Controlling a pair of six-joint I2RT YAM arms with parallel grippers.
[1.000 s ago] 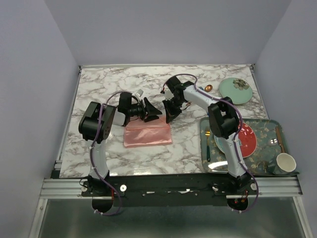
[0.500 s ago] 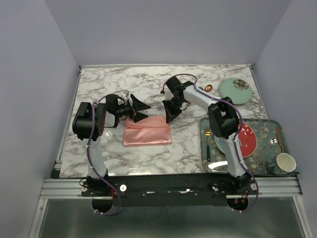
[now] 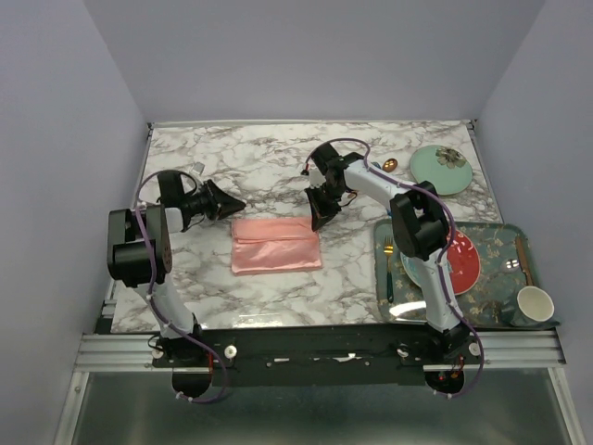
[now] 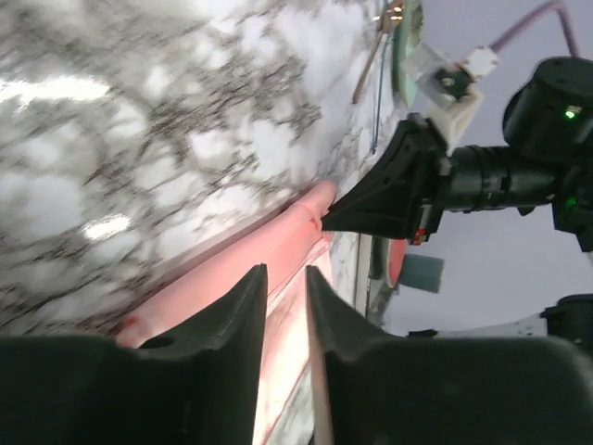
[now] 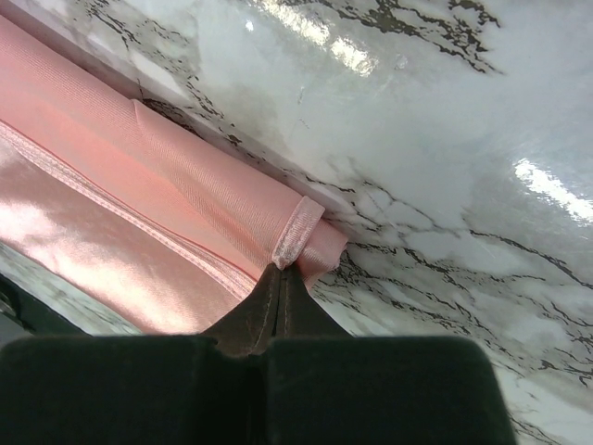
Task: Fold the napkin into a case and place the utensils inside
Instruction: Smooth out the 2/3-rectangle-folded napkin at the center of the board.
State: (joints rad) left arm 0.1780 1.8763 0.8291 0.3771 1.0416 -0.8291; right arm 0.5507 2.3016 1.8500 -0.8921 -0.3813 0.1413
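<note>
Between the two sets of jaws, on the marble tabletop (image 3: pixel 278 167), lies one napkin (image 3: pixel 276 245), folded into a flat rectangle whose long sides run from left to right. It is salmon-pink and shiny, stacked in lengthwise layers, with a stitched hem along its middle and a soft rolled fold at the far right corner. Two arms work here. The right jaws are pressed together, their tips pinching that hemmed far right corner of the cloth. The left jaws stand a little apart with a narrow gap and nothing between them; they hang just beyond the cloth's far left corner, clear of it, pointing across at the right jaws. Beyond and to the right of the right jaws lies one copper spoon (image 3: pixel 390 164), just beside one pale green dish (image 3: pixel 441 169). To the right of the right jaws and nearer the arm bases sits one patterned tray (image 3: pixel 500 243). It carries one red plate (image 3: pixel 463 264), one cup (image 3: pixel 535 303) at its near right corner, and one fork with a gold head and teal handle (image 3: pixel 388 269) along its left edge. The right arm (image 3: pixel 422 227) rises over the tray's left part, reaching from over the tray to the cloth and hiding some of what lies there.
</note>
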